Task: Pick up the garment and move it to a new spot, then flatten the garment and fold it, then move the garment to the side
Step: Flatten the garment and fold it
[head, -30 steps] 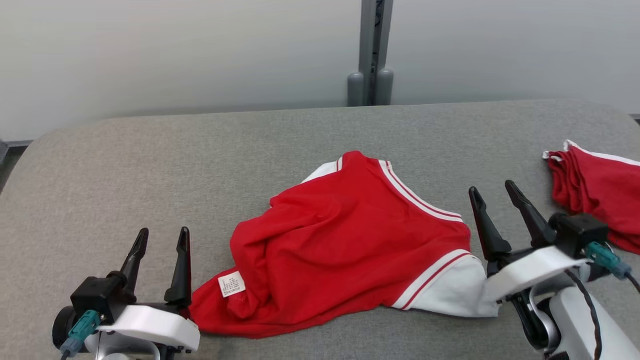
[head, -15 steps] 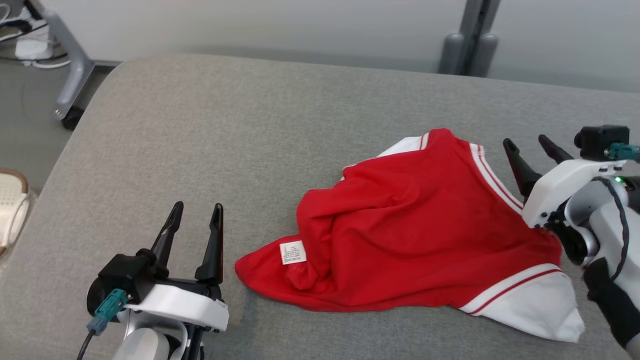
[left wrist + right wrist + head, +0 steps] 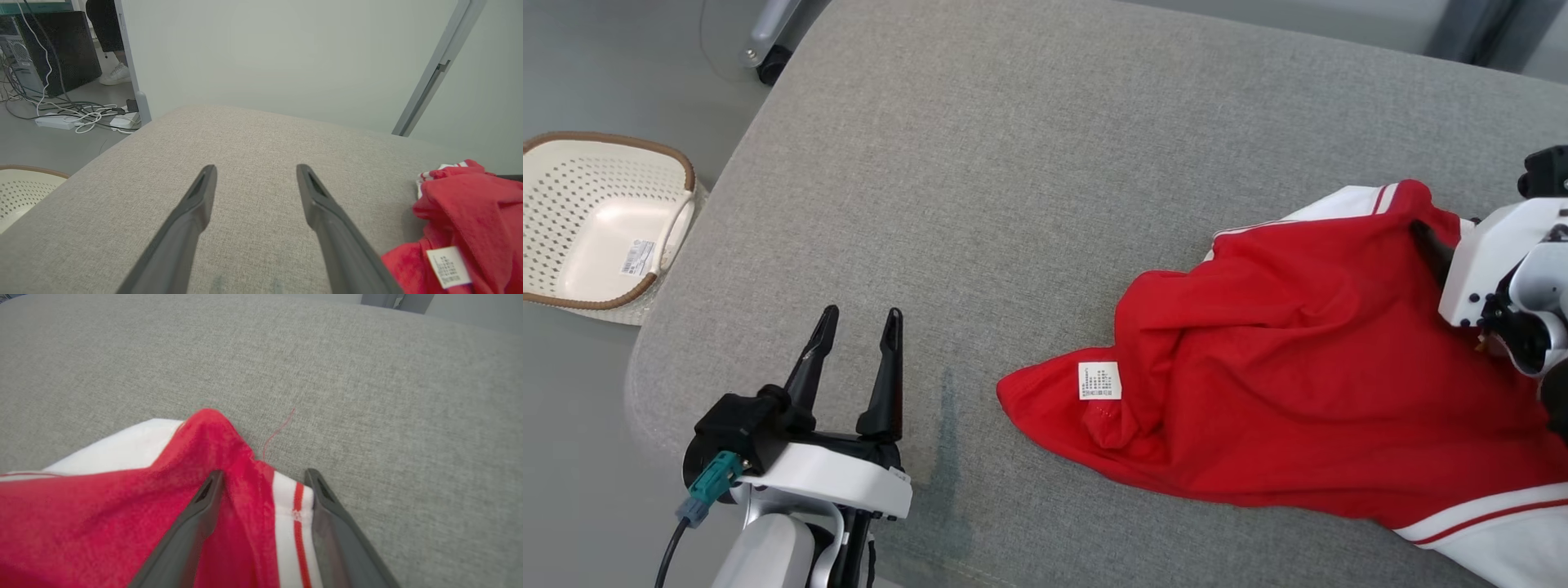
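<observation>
With my right tool [image 3: 263, 473] spread wide astride the garment's [image 3: 1307, 384] striped edge on the worktop's [image 3: 1013, 163] right side, and my left tool [image 3: 859, 314] likewise released over bare worktop, I fear pinching one thin layer that slips free.

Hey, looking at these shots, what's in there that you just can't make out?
Label on the garment: print too small in the head and left wrist views.
Garment's lower corner: cut off by the head view's right and bottom edges.
Right pincer: the right wrist view leaves unclear whether it touches the cloth; its wrist housing hides most of it in the head view.
Basket: cut by the head view's left edge.
</observation>
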